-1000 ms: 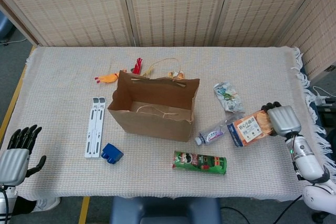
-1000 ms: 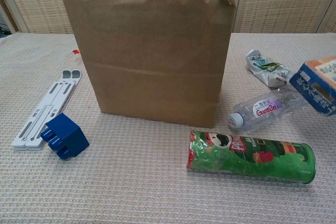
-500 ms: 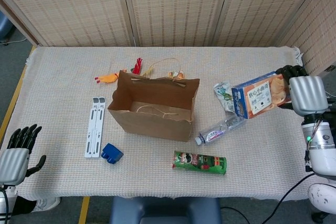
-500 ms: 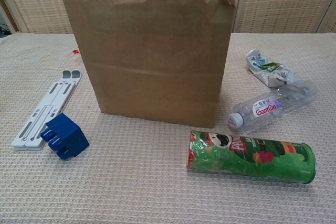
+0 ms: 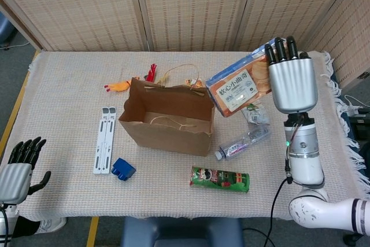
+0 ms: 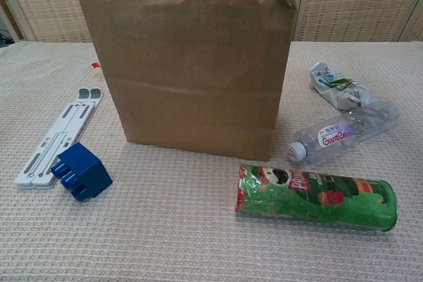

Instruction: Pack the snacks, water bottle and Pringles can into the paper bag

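While aloft, right robot hand [image 5: 293, 84] grips snack box [image 5: 240, 87], beside paper bag [image 5: 167, 118]

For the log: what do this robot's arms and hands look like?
Both hands, right hand and left hand, have ribbed silver-grey backs and black fingers. The right forearm is a silver-white cylinder with a small green light, a thin black cable alongside and a black band lower down.

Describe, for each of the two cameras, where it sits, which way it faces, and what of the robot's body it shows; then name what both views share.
Head view: high, looking down at the table; shows the left hand and the right hand holding the snack box.
Chest view: low at the table's near edge, facing the paper bag; no body shows.
Shared: bag, Pringles can, water bottle.
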Action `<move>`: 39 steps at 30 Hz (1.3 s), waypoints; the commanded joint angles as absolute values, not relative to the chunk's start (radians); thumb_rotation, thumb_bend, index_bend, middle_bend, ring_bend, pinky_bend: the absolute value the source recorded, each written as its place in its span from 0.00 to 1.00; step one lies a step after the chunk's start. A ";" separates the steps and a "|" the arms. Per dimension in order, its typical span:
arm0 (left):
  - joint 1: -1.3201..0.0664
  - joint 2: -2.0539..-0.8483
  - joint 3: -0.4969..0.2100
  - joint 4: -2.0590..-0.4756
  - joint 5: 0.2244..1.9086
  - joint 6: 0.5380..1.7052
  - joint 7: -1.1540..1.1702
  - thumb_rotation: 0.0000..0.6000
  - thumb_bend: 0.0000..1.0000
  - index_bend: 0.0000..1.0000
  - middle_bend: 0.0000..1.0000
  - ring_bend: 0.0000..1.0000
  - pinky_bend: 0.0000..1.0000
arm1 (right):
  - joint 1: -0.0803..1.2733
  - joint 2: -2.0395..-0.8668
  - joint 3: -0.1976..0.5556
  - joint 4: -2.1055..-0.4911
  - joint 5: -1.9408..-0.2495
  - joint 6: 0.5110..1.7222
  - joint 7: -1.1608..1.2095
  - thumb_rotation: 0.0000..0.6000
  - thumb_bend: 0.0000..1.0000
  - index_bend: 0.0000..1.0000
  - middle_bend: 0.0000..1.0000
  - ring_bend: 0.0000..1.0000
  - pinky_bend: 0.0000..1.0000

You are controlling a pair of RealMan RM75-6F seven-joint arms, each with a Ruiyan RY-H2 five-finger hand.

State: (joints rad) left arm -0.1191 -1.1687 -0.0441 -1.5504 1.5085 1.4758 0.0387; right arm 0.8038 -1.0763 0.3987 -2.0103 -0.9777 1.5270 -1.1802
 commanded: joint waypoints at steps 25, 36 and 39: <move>-0.125 -1.157 -0.042 -1.549 1.514 1.468 0.002 1.00 0.37 0.00 0.00 0.00 0.00 | 1.119 -1.429 0.210 -1.758 -1.051 1.503 -1.864 1.00 0.12 0.07 0.32 0.31 0.50; -0.126 -1.155 -0.042 -1.552 1.514 1.468 0.004 1.00 0.37 0.00 0.00 0.00 0.00 | 1.100 -1.419 0.223 -1.766 -1.108 1.516 -1.789 1.00 0.01 0.00 0.04 0.03 0.19; -0.126 -1.156 -0.042 -1.552 1.513 1.468 0.006 1.00 0.37 0.00 0.00 0.00 0.00 | 1.082 -1.400 0.218 -1.779 -1.125 1.525 -1.771 1.00 0.01 0.00 0.04 0.03 0.18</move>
